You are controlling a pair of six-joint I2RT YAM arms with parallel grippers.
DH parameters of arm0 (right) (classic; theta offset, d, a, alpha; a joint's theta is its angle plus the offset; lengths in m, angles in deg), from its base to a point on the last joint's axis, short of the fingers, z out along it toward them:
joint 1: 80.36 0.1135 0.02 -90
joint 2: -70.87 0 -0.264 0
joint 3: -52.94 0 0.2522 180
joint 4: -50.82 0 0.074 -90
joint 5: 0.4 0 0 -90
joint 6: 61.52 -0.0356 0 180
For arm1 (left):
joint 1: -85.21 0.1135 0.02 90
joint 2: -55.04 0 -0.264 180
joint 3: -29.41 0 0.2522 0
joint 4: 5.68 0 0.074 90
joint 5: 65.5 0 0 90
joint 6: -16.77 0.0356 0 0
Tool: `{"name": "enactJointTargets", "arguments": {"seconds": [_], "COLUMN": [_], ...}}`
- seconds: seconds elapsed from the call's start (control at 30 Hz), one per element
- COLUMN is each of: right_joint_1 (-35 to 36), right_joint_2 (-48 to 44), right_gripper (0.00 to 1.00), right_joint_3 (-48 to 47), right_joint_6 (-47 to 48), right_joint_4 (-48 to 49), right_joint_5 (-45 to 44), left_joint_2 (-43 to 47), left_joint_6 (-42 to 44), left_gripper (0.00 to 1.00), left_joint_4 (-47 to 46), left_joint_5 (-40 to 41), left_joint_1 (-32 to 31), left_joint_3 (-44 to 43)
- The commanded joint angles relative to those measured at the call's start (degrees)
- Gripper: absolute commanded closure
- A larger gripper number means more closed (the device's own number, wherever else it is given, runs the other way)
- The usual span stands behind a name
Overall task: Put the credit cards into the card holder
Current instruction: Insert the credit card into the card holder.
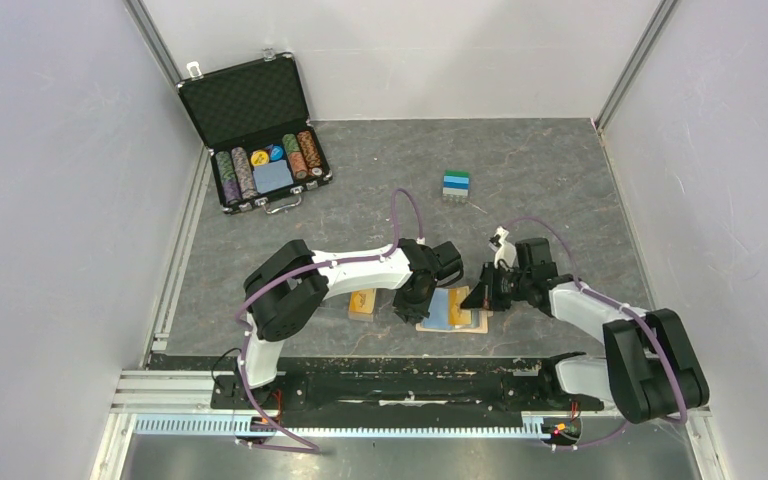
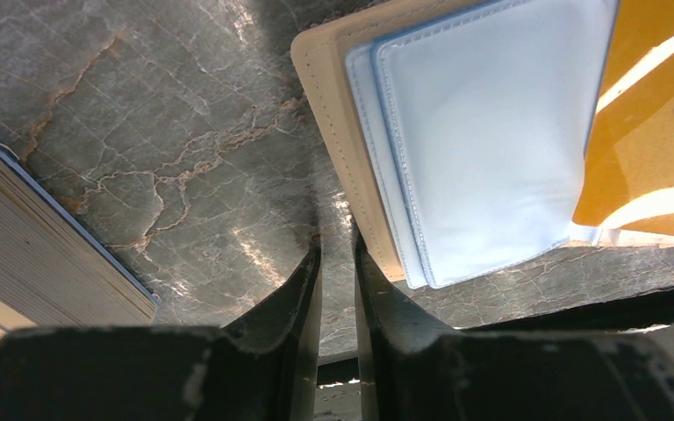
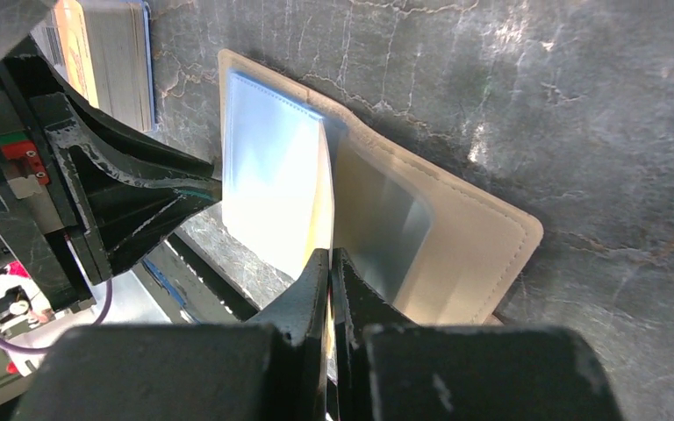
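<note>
The tan card holder [image 1: 457,318] lies open on the table near the front edge, its pale blue-clear sleeves [image 2: 483,140] facing up. My right gripper [image 1: 482,294] is shut on a yellow-orange card [image 2: 649,132]. It holds the card on edge over the holder's fold [image 3: 465,237], where the card [image 3: 323,210] shows edge-on. My left gripper [image 2: 337,250] has its jaws almost together and empty, with the tips at the holder's left edge [image 1: 422,306]. A stack of credit cards [image 1: 362,304] lies left of the holder, also seen in the left wrist view [image 2: 35,246].
An open black chip case [image 1: 255,130] stands at the back left. A small blue-green block [image 1: 456,185] sits behind the grippers. The table's front rail [image 1: 390,385] runs just below the holder.
</note>
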Motion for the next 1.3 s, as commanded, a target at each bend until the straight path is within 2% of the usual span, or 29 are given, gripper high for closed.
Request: {"name": "enactJointTargets", "arguments": {"seconds": [0.0, 0.27, 0.6, 0.93, 1.27], "right_joint_1": [-0.06, -0.16, -0.16, -0.15, -0.16], "right_joint_2": [-2.4, -5.66, -3.91, -2.57, -3.73], "right_gripper": [1.0, 1.0, 1.0, 1.0, 1.0], "right_joint_3": [-0.48, 1.83, 8.49, 9.75, 7.89], "right_joint_6": [1.06, -2.89, -10.16, -11.59, -10.1], "right_joint_4": [-0.99, 4.22, 16.16, 17.56, 9.56], "right_joint_5": [-7.76, -7.94, -0.6, 1.84, -2.55], "left_joint_2": [-3.31, -3.33, -3.73, -3.95, -3.79], "left_joint_6": [1.84, 1.83, 1.84, 1.83, 1.84], "left_gripper": [0.75, 0.75, 0.76, 0.76, 0.76], "left_joint_4": [-1.34, -1.34, -1.34, -1.33, -1.33], "left_joint_5": [1.51, 1.5, 1.28, 1.05, 1.34], "left_joint_1": [-0.44, -0.48, -0.62, -0.64, -0.77], "left_joint_3": [0.36, 0.18, -0.41, -0.79, -0.71]}}
